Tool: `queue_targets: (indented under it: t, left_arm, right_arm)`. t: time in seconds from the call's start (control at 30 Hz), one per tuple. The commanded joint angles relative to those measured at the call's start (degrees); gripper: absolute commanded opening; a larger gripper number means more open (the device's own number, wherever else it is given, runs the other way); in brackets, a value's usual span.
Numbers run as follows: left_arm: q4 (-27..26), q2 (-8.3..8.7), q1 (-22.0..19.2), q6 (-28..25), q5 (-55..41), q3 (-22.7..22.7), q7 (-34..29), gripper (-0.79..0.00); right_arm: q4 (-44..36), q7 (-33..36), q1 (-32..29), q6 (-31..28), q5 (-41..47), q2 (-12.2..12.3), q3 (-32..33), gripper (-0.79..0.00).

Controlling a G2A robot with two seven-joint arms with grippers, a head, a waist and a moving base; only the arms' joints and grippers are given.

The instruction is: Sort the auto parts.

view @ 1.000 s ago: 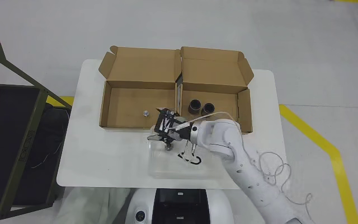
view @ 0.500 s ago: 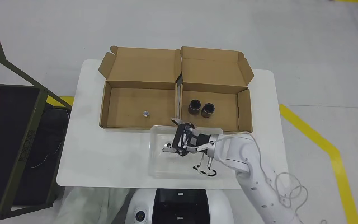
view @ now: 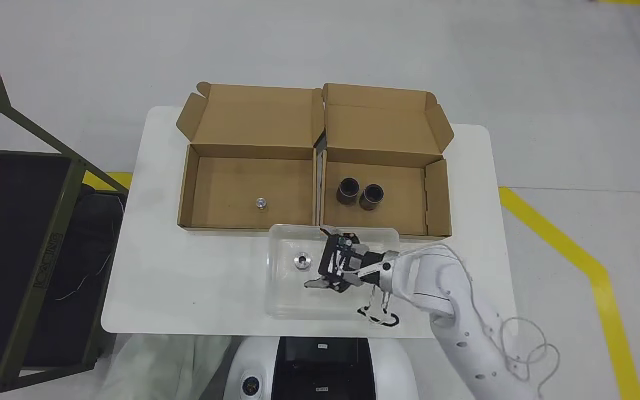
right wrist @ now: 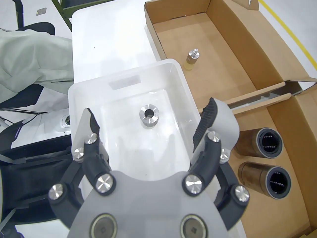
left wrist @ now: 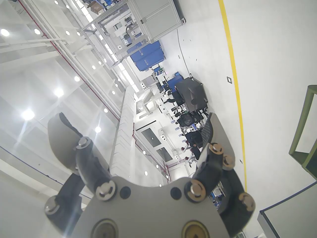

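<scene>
Our right tool (view: 322, 262) gapes empty over the translucent white plastic bin (right wrist: 123, 74); the short silver metal bushing (right wrist: 148, 115) stands just ahead of it. Descending off-centre, we could tip it or strike the bin's wall.

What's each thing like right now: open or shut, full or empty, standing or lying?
Ring: flat, hole up.
Tub: no lid, holds the ring.
Bolt: upright.
Left box: open, holds the bolt.
Bearings: standing on their ends.
Right box: open, holds the bearings.
Right claw: open, empty, over the tub.
Left claw: open, empty.
</scene>
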Motion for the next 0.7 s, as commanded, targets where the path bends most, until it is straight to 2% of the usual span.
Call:
queue_targets:
  t: [0.0,0.67]
  left_arm:
    - [0.00,0.00,0.00,0.00,0.00,0.00,0.00,0.000]
    - [0.00,0.00,0.00,0.00,0.00,0.00,0.00,0.000]
  right_arm:
    - [0.52,0.38,0.22,0.23,-0.59,0.12,-0.49,-0.055]
    - [10.78,-0.97,5.64,5.38,-3.94,-0.03,-7.45,-0.142]
